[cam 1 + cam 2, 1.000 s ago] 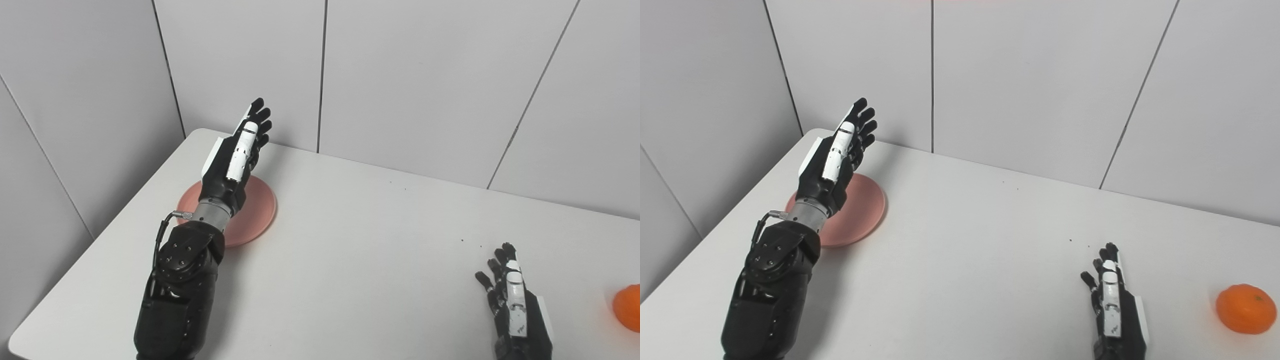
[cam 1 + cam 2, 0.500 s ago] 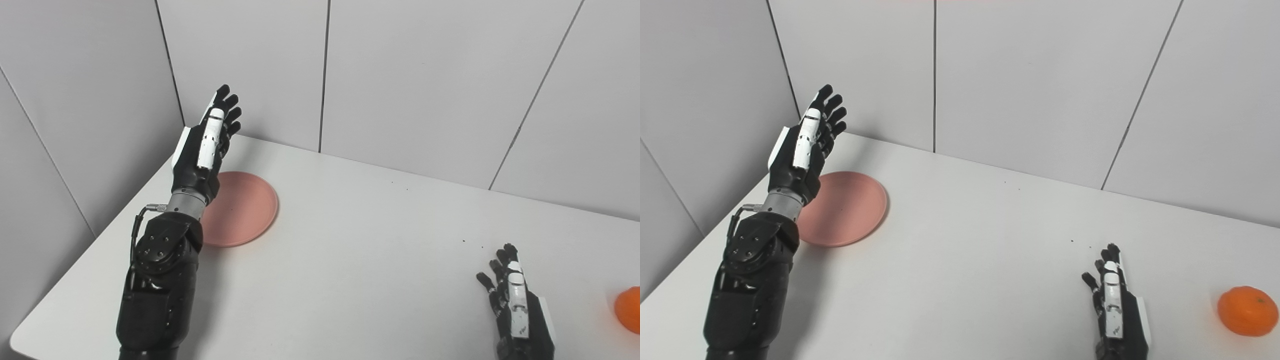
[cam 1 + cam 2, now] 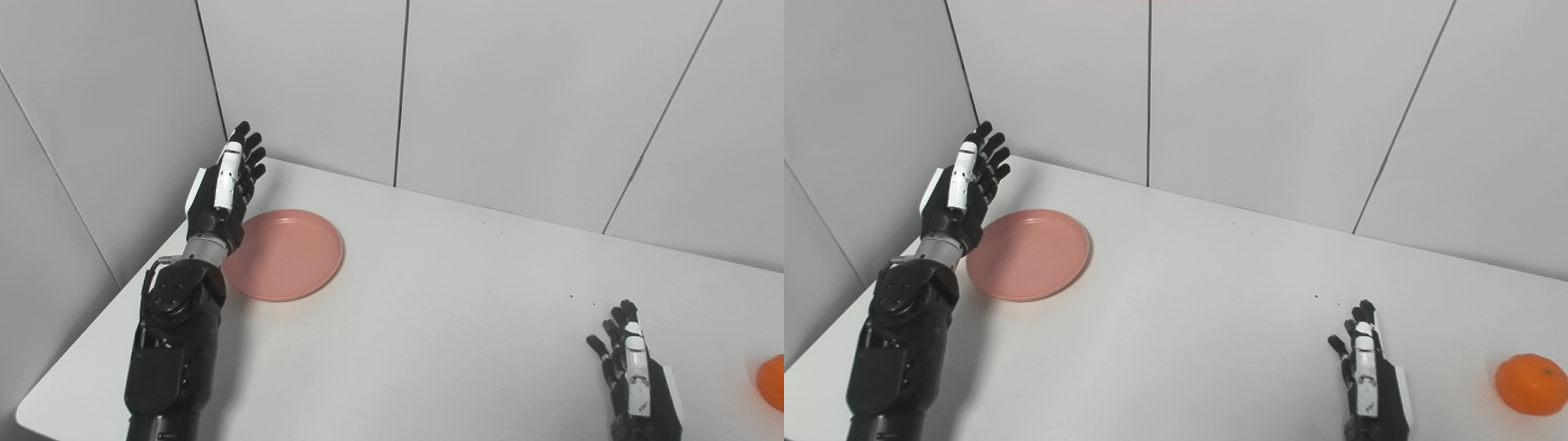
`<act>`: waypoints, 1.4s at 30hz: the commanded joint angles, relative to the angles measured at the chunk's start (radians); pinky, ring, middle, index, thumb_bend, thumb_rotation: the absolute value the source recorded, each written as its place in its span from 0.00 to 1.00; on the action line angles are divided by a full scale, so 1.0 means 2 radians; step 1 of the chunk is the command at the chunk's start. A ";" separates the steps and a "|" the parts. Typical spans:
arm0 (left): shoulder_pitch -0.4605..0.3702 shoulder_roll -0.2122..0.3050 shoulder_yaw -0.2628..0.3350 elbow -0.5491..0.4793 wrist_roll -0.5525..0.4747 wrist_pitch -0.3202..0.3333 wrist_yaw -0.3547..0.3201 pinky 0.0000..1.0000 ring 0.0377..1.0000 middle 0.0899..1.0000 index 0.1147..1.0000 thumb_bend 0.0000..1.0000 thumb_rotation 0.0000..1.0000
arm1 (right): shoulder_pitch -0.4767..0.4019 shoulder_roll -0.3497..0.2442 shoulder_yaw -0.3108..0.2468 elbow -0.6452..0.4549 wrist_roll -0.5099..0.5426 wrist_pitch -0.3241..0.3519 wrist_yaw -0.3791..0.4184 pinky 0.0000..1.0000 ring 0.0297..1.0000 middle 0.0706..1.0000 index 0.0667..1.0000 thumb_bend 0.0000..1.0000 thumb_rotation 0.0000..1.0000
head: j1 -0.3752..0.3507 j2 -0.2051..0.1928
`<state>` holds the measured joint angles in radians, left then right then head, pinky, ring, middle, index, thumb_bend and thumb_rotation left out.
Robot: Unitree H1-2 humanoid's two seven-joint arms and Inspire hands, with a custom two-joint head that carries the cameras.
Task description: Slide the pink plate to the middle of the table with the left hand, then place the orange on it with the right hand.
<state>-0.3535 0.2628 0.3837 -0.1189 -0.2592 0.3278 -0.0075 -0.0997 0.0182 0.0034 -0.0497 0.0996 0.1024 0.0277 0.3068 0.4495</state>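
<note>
White table (image 3: 1182, 318) ran up to grey panelled walls (image 3: 1262, 92) at the far side and the left; a few dark specks (image 3: 1326, 299) lay on its surface right of centre. Nothing stood between the plate and the middle of the table. Pink plate (image 3: 1028, 254) sat flat at the far left, upright and bare. Left hand (image 3: 958, 196) was raised at the plate's left edge, palm turned toward the plate, fingers (image 3: 989, 147) straight and spread, holding nothing; its wrist overlapped the plate's left rim in both views, but contact could not be judged. The fingertips pointed up toward the far corner, above and to the left of the plate. Orange (image 3: 1530, 384) lay at the near right, well apart from the plate. Right hand (image 3: 1369, 380) was low at the near right edge, fingers extended and slightly apart, empty, with the orange off to its right and a clear strip of table between them.
</note>
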 commanded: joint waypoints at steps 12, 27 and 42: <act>-0.004 0.025 0.017 0.018 -0.008 -0.032 0.001 0.96 0.95 0.95 0.94 0.33 1.00 | -0.003 -0.005 -0.002 0.006 -0.002 -0.019 0.003 1.00 1.00 1.00 1.00 0.20 1.00 | 0.005 -0.003; 0.004 0.031 0.031 0.031 -0.015 -0.036 0.003 0.97 0.96 0.95 0.94 0.32 1.00 | -0.001 -0.005 -0.004 -0.004 0.002 -0.005 0.002 1.00 1.00 1.00 1.00 0.19 1.00 | 0.008 -0.004; 0.013 0.034 0.045 0.046 -0.031 -0.048 0.001 0.98 0.96 0.95 0.94 0.30 1.00 | -0.004 -0.007 -0.008 0.000 0.012 -0.003 0.005 1.00 1.00 1.00 1.00 0.19 1.00 | 0.011 -0.003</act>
<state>-0.3077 0.3000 0.4625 -0.0146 -0.3110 0.2829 -0.0007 -0.1012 0.0126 -0.0040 -0.0464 0.1152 0.0930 0.0285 0.3283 0.4418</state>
